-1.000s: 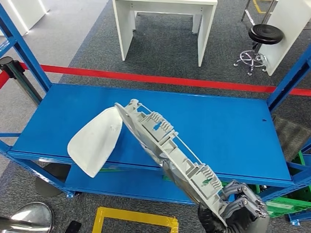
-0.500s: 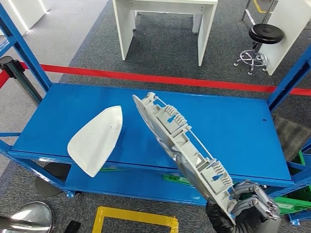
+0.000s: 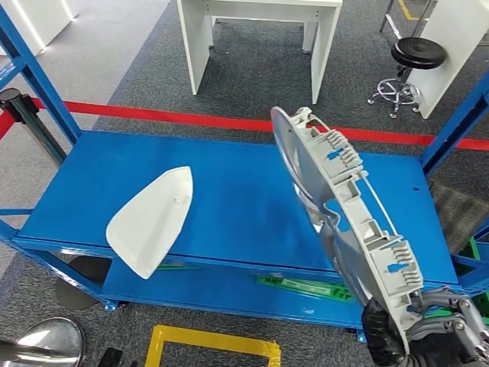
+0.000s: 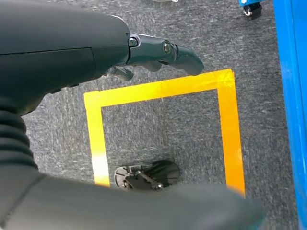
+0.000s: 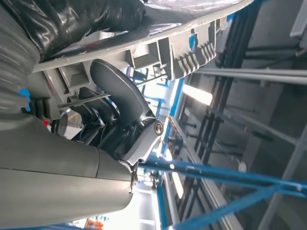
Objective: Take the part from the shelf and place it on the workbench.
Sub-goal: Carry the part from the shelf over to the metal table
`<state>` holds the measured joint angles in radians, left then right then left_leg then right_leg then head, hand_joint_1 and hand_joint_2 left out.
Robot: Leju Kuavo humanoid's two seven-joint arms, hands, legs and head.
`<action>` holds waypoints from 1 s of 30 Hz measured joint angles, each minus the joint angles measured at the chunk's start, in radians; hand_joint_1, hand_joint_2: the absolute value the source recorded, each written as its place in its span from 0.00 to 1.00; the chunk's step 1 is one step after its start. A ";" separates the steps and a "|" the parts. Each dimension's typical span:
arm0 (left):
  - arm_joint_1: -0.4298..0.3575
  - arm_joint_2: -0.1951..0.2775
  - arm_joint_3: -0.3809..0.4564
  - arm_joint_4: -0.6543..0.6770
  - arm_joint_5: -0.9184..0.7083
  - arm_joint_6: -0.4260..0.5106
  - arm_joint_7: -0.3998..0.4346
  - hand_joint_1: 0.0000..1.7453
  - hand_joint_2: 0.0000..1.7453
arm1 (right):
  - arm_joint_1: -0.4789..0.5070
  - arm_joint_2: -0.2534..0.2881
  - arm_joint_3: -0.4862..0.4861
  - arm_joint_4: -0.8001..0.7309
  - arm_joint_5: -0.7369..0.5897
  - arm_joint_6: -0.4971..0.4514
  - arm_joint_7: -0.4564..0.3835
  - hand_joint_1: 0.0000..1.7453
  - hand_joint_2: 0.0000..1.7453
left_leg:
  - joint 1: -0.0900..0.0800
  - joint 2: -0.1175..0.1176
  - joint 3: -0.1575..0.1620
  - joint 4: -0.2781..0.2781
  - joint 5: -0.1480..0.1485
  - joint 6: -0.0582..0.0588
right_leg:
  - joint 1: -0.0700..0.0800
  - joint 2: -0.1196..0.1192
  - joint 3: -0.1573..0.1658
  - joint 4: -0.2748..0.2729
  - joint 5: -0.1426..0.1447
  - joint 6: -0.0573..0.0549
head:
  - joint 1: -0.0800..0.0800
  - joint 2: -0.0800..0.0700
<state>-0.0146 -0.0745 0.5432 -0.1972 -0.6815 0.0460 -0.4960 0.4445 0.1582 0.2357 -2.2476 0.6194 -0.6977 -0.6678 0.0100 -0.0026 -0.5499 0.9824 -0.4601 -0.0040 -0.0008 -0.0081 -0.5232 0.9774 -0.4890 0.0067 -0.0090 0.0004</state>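
1. Two parts are in the head view: a white shell-shaped cover lies flat on the near left of the blue shelf, overhanging its near edge, and a long grey ribbed part is held in the air at the right.
2. The left hand hangs over grey carpet and a square of yellow floor tape, its fingers nearly straight, apart and holding nothing.
3. Bare blue shelf surface stretches between the white cover and the grey part.
4. The grey part slants from its near end, low at the right, up and leftward to its far end above the shelf's far edge and the red floor line.
5. The right hand, at the near right corner, is clamped on the part's near end, dark fingers curled into its ribbed side and the thumb against its smooth face.
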 joint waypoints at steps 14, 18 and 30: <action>0.003 -0.001 0.020 0.000 -0.001 -0.031 -0.011 0.00 0.00 | 0.010 0.042 -0.018 -0.016 0.004 0.000 0.000 1.00 1.00 | -0.003 0.000 0.000 0.001 -0.001 0.002 | -0.003 0.000 0.000 0.000 0.001 0.001 | -0.001 0.000; 0.003 -0.001 0.025 0.000 -0.008 -0.031 -0.010 0.00 0.00 | 0.010 0.048 -0.018 -0.016 -0.007 0.000 -0.001 1.00 1.00 | -0.006 0.000 -0.001 0.005 -0.004 0.006 | -0.006 0.000 0.000 0.000 0.001 0.005 | -0.002 0.000; 0.000 -0.005 0.026 0.000 -0.030 -0.032 -0.005 0.00 0.00 | 0.003 0.052 -0.019 -0.008 -0.031 0.001 -0.002 1.00 1.00 | -0.002 0.002 -0.013 -0.007 0.020 0.034 | -0.016 0.005 -0.106 0.282 -0.150 0.033 | 0.008 0.000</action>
<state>-0.0148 -0.0797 0.5688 -0.1972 -0.7117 0.0137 -0.5013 0.4470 0.2106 0.2168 -2.2556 0.5885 -0.6966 -0.6703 0.0079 -0.0006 -0.5625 0.9751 -0.4397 0.0301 -0.0165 -0.0029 -0.6289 1.2592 -0.6394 0.0396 -0.0009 0.0006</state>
